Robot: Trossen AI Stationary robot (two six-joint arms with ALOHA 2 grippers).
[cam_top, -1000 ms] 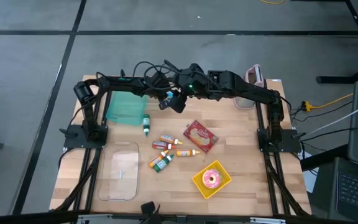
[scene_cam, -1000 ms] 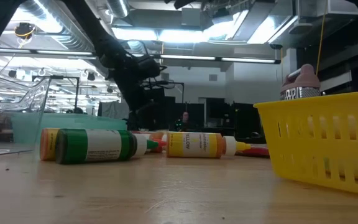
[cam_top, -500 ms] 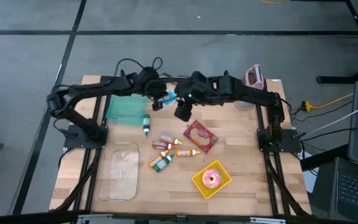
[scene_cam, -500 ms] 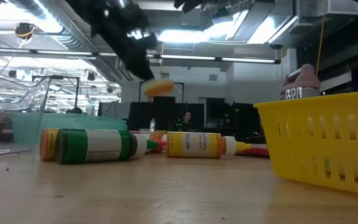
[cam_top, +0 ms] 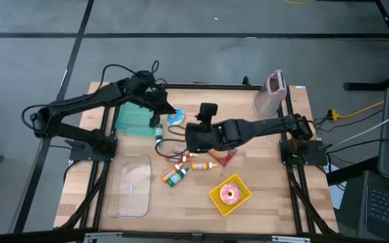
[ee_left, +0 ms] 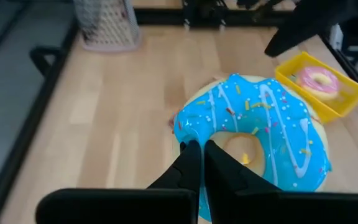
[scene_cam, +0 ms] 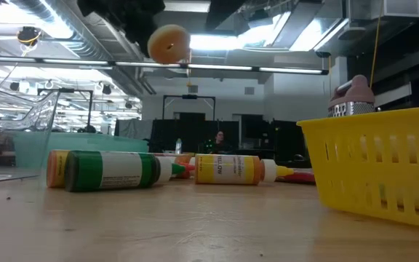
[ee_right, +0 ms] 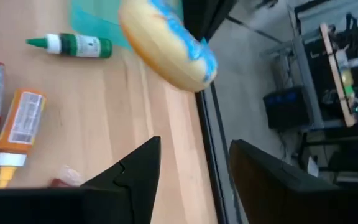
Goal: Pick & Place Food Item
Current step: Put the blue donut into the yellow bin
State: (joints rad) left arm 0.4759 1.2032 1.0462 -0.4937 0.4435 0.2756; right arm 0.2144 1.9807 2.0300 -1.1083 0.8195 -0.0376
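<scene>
I've got the blue-iced donut (ee_left: 253,134) clenched in my left pincer (ee_left: 199,163), lifted clear above the counter (cam_top: 262,162), right pincer (ee_right: 188,171) spread empty just beside it, so next I'd judge a careful handover or carry to the yellow basket (cam_top: 229,194).

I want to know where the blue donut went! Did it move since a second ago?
Yes. The left gripper, shut on the blue donut, lifted it up: in the low view it now hangs high above the bottles, where none showed a second ago.
</scene>
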